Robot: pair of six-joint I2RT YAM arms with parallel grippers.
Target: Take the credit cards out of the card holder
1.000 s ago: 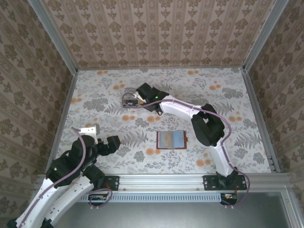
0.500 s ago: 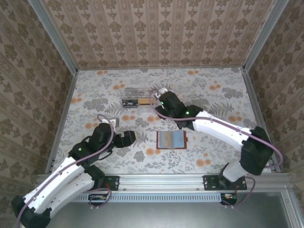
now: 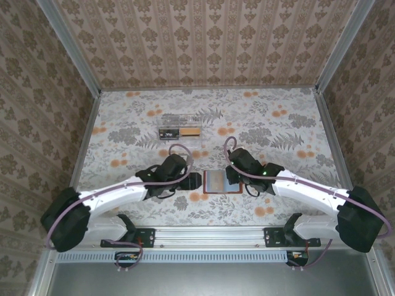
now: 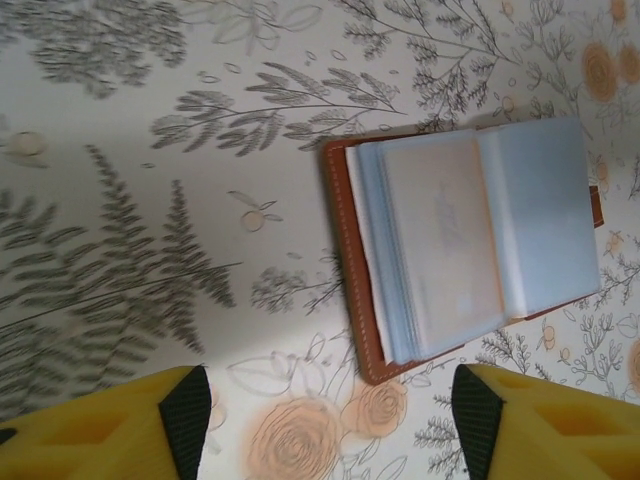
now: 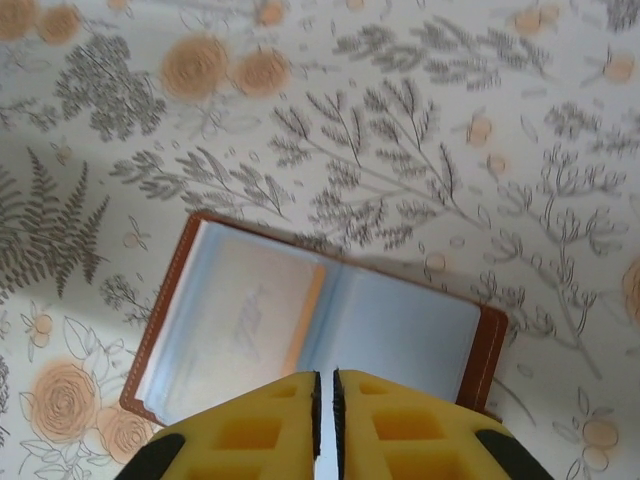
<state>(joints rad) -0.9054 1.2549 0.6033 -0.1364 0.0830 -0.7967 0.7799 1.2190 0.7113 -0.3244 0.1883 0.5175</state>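
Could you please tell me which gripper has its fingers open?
The left gripper: its yellow fingers stand wide apart, while those of the right gripper are pressed together.

Floral tabletop, patterned walls

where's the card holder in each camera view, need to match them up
top external: card holder sits low of centre, lying open.
left wrist: card holder is right of centre, opened flat.
right wrist: card holder is in the lower middle, tilted.
shared landmark: its brown rim edges the blue-grey lining in all three.
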